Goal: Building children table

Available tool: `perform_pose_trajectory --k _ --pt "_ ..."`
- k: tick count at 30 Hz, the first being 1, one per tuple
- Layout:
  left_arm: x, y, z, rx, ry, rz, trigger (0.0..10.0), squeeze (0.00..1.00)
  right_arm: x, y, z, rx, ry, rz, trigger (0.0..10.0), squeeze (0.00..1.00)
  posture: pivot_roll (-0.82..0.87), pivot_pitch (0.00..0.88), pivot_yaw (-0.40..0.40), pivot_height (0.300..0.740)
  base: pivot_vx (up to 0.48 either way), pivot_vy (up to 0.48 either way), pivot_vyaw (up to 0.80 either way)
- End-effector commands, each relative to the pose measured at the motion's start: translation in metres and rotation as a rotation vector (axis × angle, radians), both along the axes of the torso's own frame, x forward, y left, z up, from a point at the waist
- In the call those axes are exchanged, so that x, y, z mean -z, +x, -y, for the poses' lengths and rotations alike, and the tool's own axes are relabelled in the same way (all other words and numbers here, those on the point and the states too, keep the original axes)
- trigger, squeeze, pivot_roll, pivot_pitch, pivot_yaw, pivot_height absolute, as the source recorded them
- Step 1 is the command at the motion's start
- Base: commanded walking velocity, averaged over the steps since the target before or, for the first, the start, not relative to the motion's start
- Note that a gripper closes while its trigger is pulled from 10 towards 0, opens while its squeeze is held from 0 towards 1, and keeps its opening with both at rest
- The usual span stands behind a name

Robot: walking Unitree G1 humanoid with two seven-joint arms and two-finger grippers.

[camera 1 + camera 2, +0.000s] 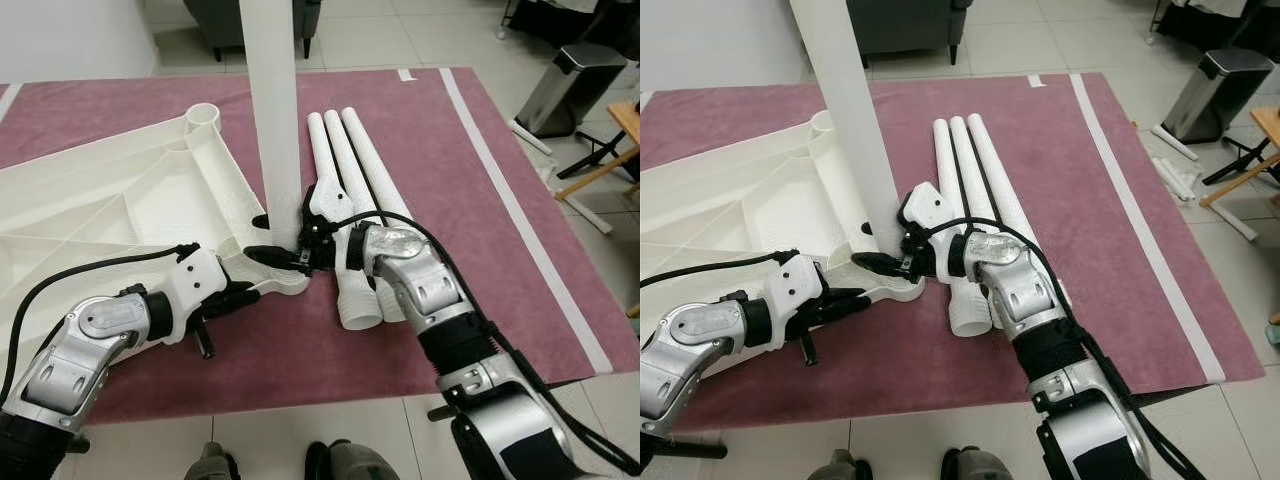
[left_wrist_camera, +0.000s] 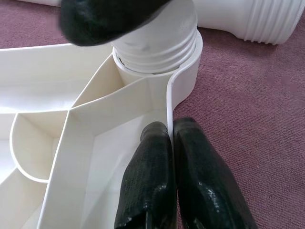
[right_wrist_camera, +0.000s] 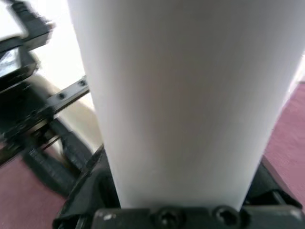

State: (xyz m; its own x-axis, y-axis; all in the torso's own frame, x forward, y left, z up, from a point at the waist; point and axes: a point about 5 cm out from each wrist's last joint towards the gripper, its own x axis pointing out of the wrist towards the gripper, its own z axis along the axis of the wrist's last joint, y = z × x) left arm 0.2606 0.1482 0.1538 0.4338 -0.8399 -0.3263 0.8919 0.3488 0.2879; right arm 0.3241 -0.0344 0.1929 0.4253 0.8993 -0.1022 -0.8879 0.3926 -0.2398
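The white tabletop (image 1: 110, 205) lies upside down on a maroon rug. One white leg (image 1: 273, 100) stands upright in its near corner socket (image 2: 183, 78), threaded end seated there. My right gripper (image 1: 275, 238) is shut around the base of this leg (image 3: 186, 95). My left gripper (image 1: 245, 290) is shut on the tabletop's thin rim wall (image 2: 167, 100) just beside that socket, one black finger on each side. Three more white legs (image 1: 350, 170) lie side by side on the rug, right of the standing leg.
The rug (image 1: 480, 220) ends in tiled floor near my feet and to the right. A steel waste bin (image 1: 583, 85) and a wooden frame (image 1: 625, 125) stand at the far right. A dark chair (image 1: 250, 20) stands behind the rug.
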Motion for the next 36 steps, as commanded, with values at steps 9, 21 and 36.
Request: perform_pose_trajectory --k 9,21,36 --pt "-0.018 -0.014 0.032 0.229 -0.104 0.035 0.0 0.0 0.056 -0.003 -0.008 0.622 -0.056 -0.233 0.0 0.0 0.09 0.158 -0.008 0.74 0.0 0.0 0.0" --pt "-0.016 -0.016 0.03 0.223 -0.108 0.022 0.0 0.0 0.043 -0.01 -0.025 0.643 0.013 -0.171 10.0 0.0 0.1 0.163 -0.012 0.74 0.0 0.0 0.0" --pt "0.001 -0.014 0.03 0.201 -0.055 -0.001 0.0 0.0 0.02 -0.029 -0.019 0.082 -0.029 -0.067 10.0 0.0 0.09 0.164 -0.017 0.74 0.0 0.0 0.0"
